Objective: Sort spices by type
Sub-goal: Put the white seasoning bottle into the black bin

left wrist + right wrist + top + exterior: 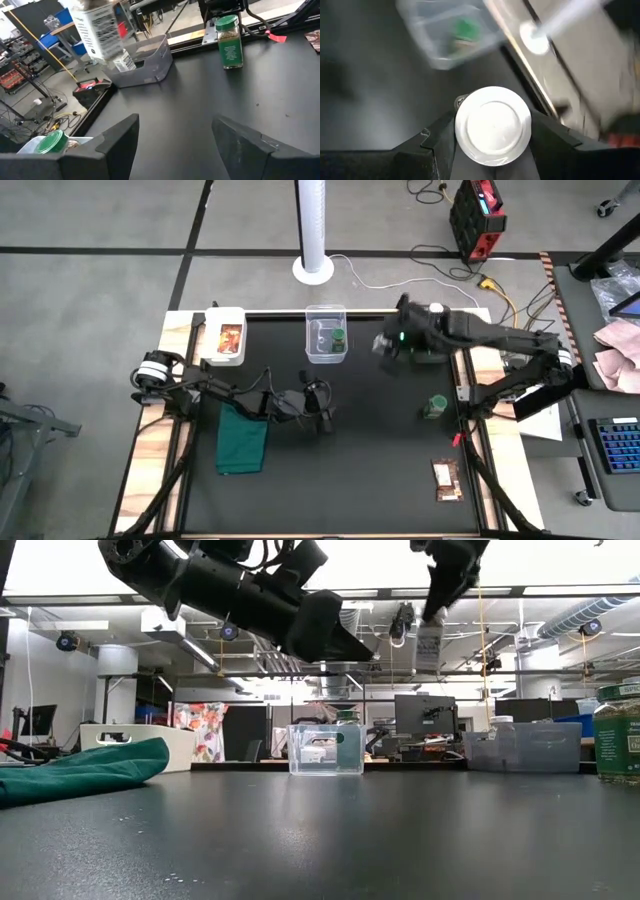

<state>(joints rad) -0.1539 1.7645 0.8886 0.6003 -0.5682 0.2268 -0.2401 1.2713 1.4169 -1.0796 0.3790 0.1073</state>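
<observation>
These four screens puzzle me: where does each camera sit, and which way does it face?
High: above the table, facing straight down; both arms show.
Low: at tabletop height, facing level into the room; arms enter from above.
Left wrist: on the left arm, looking past its open left claw at a green-lidded jar.
Right wrist: on the right arm, looking over the right claw gripping a white-lidded jar.
Shared: high and low both show the clear box.

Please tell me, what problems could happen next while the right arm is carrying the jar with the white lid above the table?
1. The right gripper holds the white-lidded jar high in the air; if the grip slips, it may fall onto the table.
2. The clear box already holds a green-lidded jar, so a careless drop there could mix types.
3. The open left gripper waits mid-table, so the arms could cross.
</observation>
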